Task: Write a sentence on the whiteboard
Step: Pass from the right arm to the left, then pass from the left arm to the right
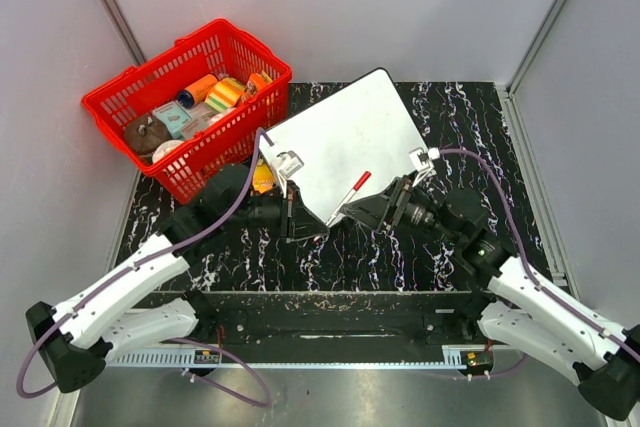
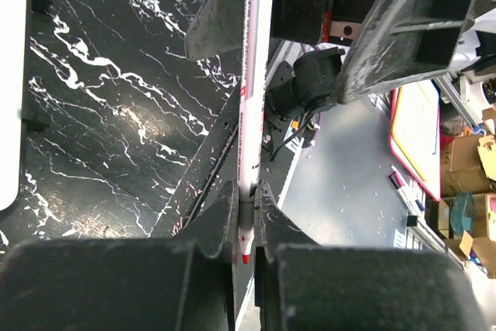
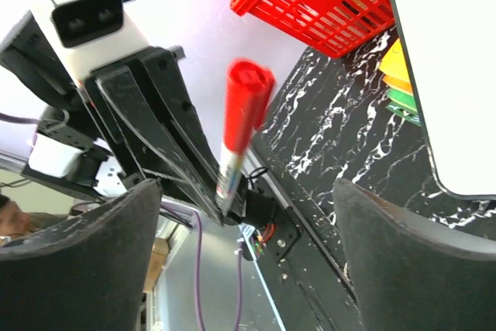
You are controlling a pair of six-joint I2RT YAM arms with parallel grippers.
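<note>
**Asker:** What is sitting furthest to your left?

**Me:** A red basket (image 1: 215, 152) is sitting at about ten o'clock from the whiteboard (image 1: 345, 137). Its near corner is just beside the board's left corner, and it is holding a mix of small packets and tubs.

**Asker:** And what are your left fingers doing?

**Me:** My left gripper (image 2: 246, 218) is clamping the tail of a pen (image 2: 252, 91). The fingers are pressing tight on the white barrel, and only a small red end is poking out behind them. In the top view the pen is pointing toward one o'clock, with its red cap (image 3: 244, 106) at the far end.

**Asker:** Where is the board lying?

**Me:** It is lying face up on the black marbled table (image 1: 400, 257), turned at an angle, at twelve o'clock from the pen. From above, the cap is overlapping the board's face. The board's face is showing plain white.

**Asker:** And your right fingers?

**Me:** My right gripper (image 3: 246, 191) is standing wide open at about three o'clock from the pen. One finger is sitting on each side of the cap. Neither is touching it, and they are gripping nothing.
</note>
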